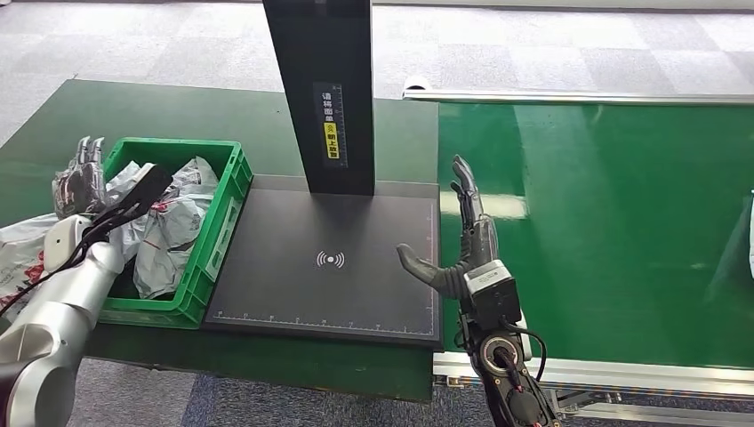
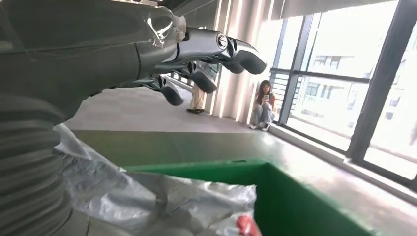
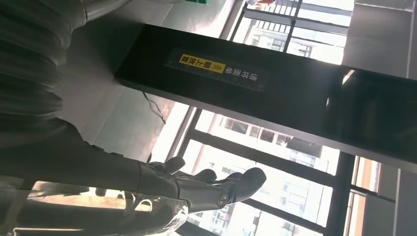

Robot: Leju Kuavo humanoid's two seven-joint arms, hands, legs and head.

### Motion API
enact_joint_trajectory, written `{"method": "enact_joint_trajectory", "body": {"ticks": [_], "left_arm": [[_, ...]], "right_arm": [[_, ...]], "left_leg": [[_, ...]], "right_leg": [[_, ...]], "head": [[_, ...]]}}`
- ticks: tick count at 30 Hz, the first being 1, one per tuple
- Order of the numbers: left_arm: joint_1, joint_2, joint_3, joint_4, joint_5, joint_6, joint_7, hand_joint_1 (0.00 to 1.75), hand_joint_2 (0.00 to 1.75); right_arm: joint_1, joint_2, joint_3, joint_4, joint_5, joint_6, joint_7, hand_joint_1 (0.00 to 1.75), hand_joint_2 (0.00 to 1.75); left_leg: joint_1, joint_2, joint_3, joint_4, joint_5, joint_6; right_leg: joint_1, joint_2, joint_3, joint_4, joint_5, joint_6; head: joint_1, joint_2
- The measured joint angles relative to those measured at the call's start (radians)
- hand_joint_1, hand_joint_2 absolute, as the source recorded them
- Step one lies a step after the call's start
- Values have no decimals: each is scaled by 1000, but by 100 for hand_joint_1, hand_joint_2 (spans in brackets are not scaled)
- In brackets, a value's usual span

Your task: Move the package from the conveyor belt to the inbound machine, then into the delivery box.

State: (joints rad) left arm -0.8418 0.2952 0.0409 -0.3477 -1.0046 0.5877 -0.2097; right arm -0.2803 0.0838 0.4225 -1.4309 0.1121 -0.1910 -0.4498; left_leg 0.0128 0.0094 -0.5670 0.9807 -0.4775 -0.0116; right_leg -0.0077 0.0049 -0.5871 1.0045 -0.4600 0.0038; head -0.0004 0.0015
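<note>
Two hands were in play. At the far left, the left hand (image 1: 80, 178) hovered just outside the left wall of the green delivery box (image 1: 233, 178), its fingers (image 2: 196, 54) loosely apart and closed on nothing. Grey plastic packages (image 1: 173, 222) were heaped in the box, and another bag (image 1: 18, 253) lay outside it at the left edge, under the left arm. To the right of the box sat the inbound machine's black scan plate (image 1: 293, 302), bare, with its dark post (image 1: 324, 89) rising at the far side. Further right, the right hand (image 1: 458, 245) stood upright over the seam between plate and green conveyor belt (image 1: 605, 222), fingers (image 1: 464, 191) extended and slightly apart, thumb splayed toward the plate, palm empty. At the extreme right edge of the belt a pale sliver (image 1: 749, 236) showed, possibly an incoming package, though too little was visible to tell, and its long axis could not be judged. If so, it lay well to the right of the right hand, which was much the nearer, so the pick looked to be that arm's job.
</note>
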Motion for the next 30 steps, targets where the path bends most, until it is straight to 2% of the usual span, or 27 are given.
{"method": "enact_joint_trajectory", "body": {"ticks": [5, 8, 11, 15, 18, 24, 27, 30], "left_arm": [[3, -58, 112, -115, 313, 19, -250, 0, 175], [36, -111, 155, -266, 509, -14, -308, 0, 175], [131, -170, 153, -485, 689, -75, -337, 0, 175], [310, -221, 70, -752, 764, -177, -343, 0, 175], [446, -260, -14, -881, 828, -238, -369, 0, 175], [681, -360, -182, -980, 1060, -314, -461, 0, 175], [761, -404, -248, -1027, 1093, -307, -476, 0, 175], [816, -425, -295, -1075, 1091, -300, -460, 0, 175]], "right_arm": [[0, 1, -2, 0, 17, 1, 0, 0, 175], [0, 1, -5, 0, 28, 1, 0, 0, 175], [-1, 1, -9, 5, 33, 1, 0, 0, 175], [-2, 3, -24, 32, 14, 4, 7, 0, 175], [1, 5, -35, 71, -19, 13, 11, 0, 175], [28, 19, -54, 206, -50, 20, 5, 0, 175], [64, 32, -58, 251, -56, 21, -27, 0, 175], [109, 43, -60, 261, -64, 22, -57, 0, 175]], "left_leg": [[0, 0, 0, 0, 0, 0], [0, 0, 0, 0, 0, 0], [0, 0, 0, 0, -1, 0], [0, 0, 0, 0, -2, 0], [-1, -1, 0, 0, -3, 0], [-1, -1, -1, 0, -3, 0], [-1, -2, -1, 0, -4, 0], [-1, -2, -1, 0, -5, 0]], "right_leg": [[0, 0, 0, 0, 0, 0], [0, 0, 0, 0, 0, 0], [0, 0, 0, 0, 0, 0], [-1, 0, 0, -1, -1, 1], [-1, 0, 0, -1, -1, 1], [-1, 0, 0, -1, -2, 1], [-1, 0, 0, -1, -2, 2], [-1, -1, 0, -1, -3, 2]], "head": [[0, 0], [0, 0], [0, 0], [0, 0], [0, 0], [0, 0], [0, 0], [0, 0]]}}
